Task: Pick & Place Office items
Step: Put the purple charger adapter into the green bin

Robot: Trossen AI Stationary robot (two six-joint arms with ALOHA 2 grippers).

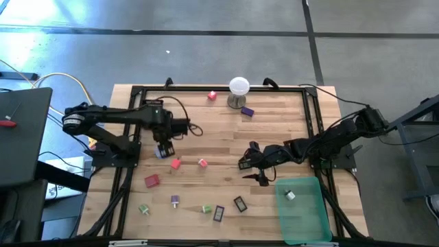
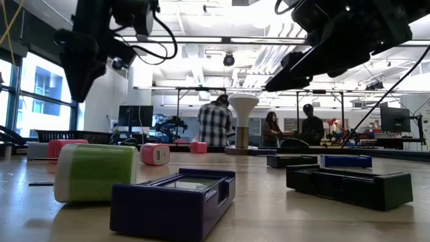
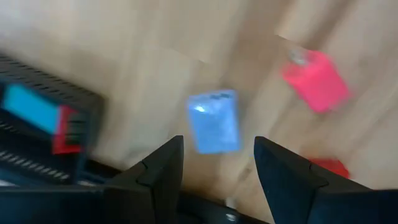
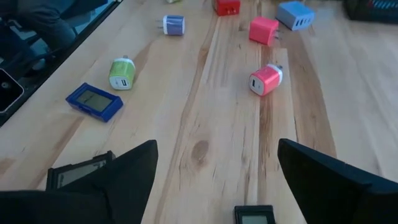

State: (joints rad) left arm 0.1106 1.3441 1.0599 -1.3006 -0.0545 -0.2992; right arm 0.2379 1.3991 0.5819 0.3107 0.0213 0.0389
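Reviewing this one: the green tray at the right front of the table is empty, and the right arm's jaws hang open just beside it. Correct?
Not quite. The green tray is not empty: the high view shows one small white piece lying in it near its far end. The rest holds: the tray sits at the right front of the table, and the right gripper hangs beside it with its jaws open.

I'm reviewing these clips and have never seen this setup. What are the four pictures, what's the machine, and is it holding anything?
Two dark robot arms work at a wooden table. One picture looks down from above, one looks level across the tabletop, and two come from cameras on the wrists. The left hand hangs open over a blue block, gripping nothing. The right hand is open and empty, beside a green bin that holds one small piece. Small coloured office items lie scattered, such as a pink block. A white ball on a stand sits at the far edge.
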